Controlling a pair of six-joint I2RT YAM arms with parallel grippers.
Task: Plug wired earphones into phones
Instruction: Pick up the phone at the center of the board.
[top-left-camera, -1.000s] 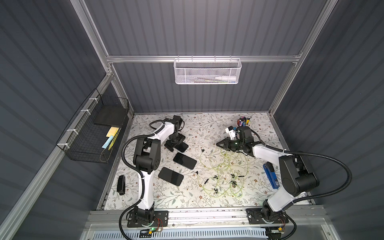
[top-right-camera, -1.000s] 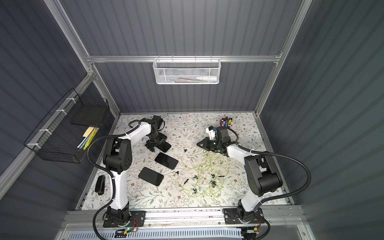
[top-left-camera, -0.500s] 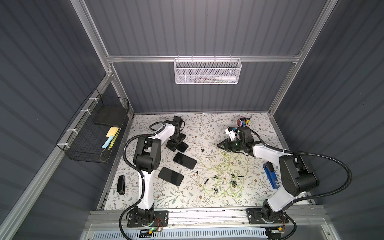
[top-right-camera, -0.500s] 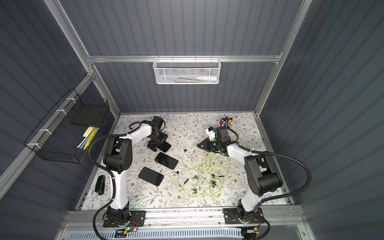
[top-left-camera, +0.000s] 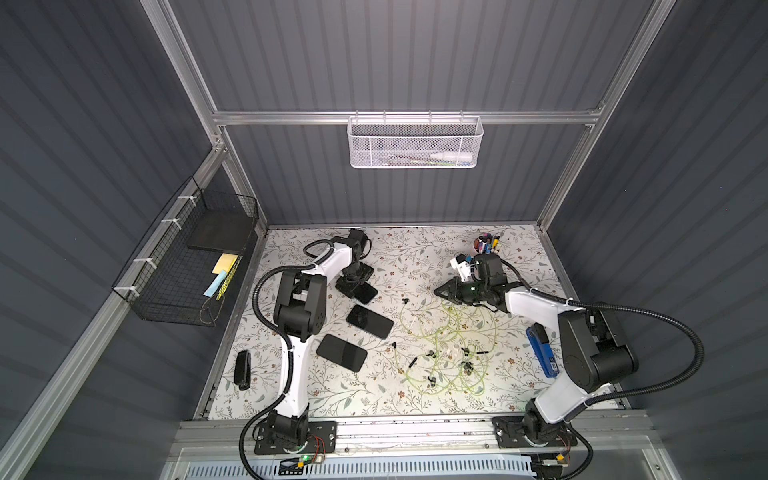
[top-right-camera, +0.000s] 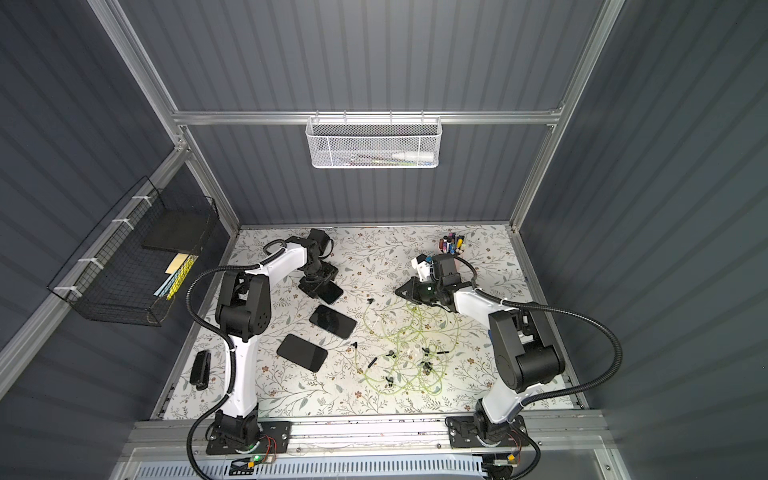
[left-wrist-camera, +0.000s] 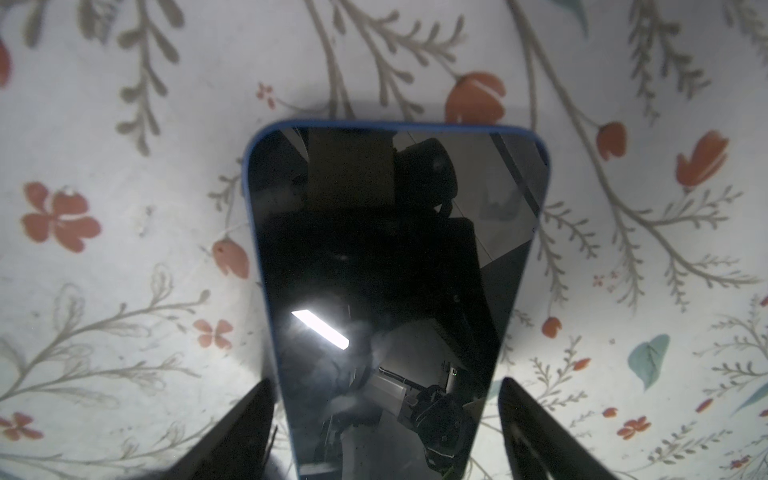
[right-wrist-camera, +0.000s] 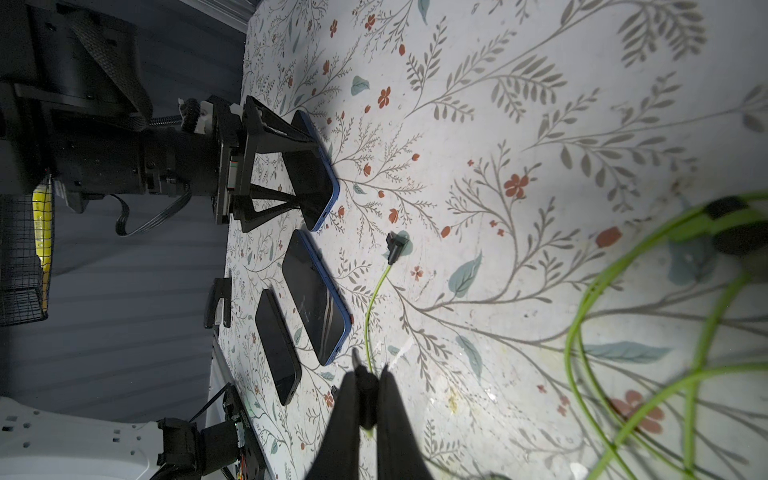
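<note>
Three phones lie in a row at the left in both top views: a back phone (top-left-camera: 366, 294) (top-right-camera: 331, 292), a middle phone (top-left-camera: 370, 321) and a front phone (top-left-camera: 341, 352). My left gripper (top-left-camera: 352, 287) (left-wrist-camera: 386, 415) points down over the back phone (left-wrist-camera: 390, 249). It is open, one finger on each long side with a thin gap. The earphones (top-left-camera: 449, 349) (top-right-camera: 407, 345) are a yellow-green tangle at centre right. My right gripper (top-left-camera: 438, 291) (right-wrist-camera: 368, 374) is shut on a black earphone plug (right-wrist-camera: 365, 395), its tip pointing toward the phones. A loose plug (right-wrist-camera: 394, 245) lies on the mat.
A blue object (top-left-camera: 542, 351) lies by the right arm's base. A black oblong device (top-left-camera: 242, 369) lies at the front left edge. A cup of markers (top-left-camera: 487, 245) stands at the back right. A wire basket (top-left-camera: 187, 266) hangs on the left wall.
The left gripper has shifted slightly over the back phone. The right arm and the cables have stayed where they were.
</note>
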